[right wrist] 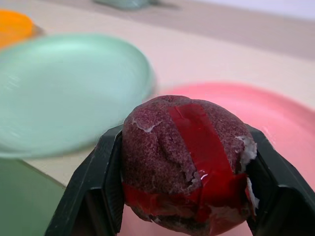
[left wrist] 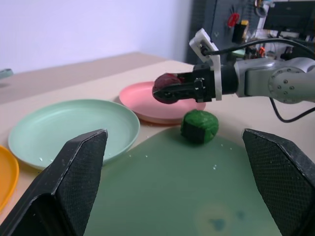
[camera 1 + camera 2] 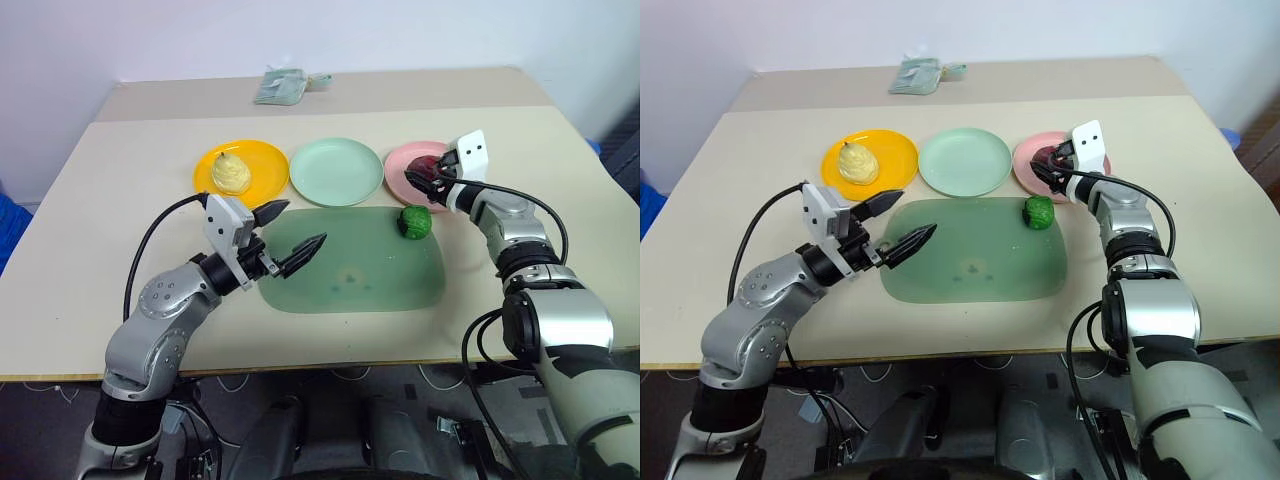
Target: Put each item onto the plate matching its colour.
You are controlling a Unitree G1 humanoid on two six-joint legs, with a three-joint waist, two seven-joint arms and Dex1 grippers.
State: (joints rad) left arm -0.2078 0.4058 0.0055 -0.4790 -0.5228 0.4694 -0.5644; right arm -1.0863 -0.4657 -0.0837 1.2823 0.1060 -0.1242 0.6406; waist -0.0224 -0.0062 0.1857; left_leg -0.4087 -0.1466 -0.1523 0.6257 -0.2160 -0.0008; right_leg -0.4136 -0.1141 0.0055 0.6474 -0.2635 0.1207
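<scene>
r gripper [image 1: 184,196] clamps red fruit [image 1: 187,162] over pink plate [image 1: 275,113].

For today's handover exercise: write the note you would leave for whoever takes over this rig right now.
Right claw: shut on the red fruit, held over the pink plate, not yet released.
Left claw: open, empty, over the green mat.
Done: yellow pear sits on the yellow plate.
Left: set the red fruit down on pink; move the green fruit from the mat's far right corner to the mint plate.
</scene>
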